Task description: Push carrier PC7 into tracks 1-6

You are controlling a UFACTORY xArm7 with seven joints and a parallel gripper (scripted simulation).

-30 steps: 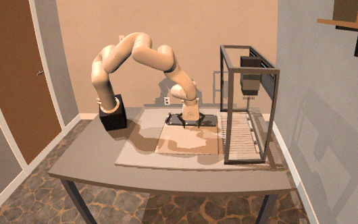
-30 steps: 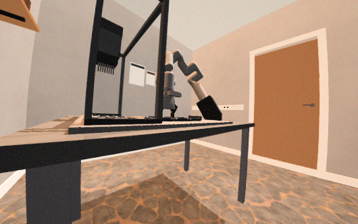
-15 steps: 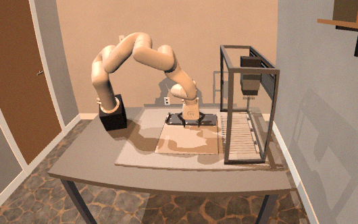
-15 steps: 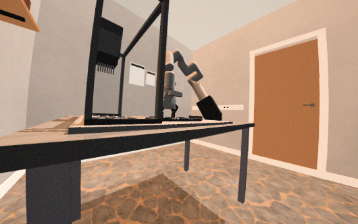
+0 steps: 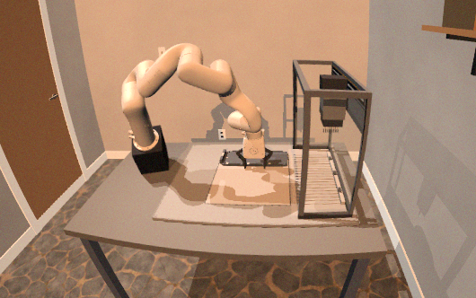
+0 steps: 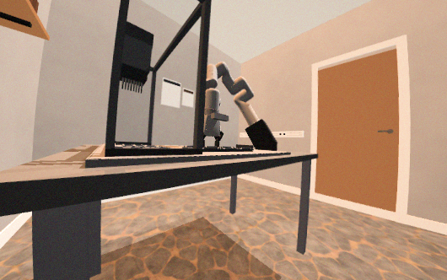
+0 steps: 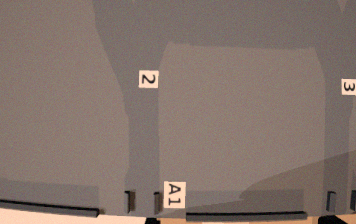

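Hovering: one tool (image 5: 254, 164), fully open, empty | one carrier (image 5: 276, 158) beneath | three tiles: 2 (image 7: 148, 79), 3 (image 7: 349, 86), A1 (image 7: 174, 194)

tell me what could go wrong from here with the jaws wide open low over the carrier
1. The open jaws of the gripper are both at one long edge of the flat dark grey carrier; pushing this way, one jaw might ride over the top instead of catching the handle.
2. The wrist view shows white number tiles 2 and 3 but no rail entries, so a skewed push could jam the carrier short of the pale slatted loading rails.
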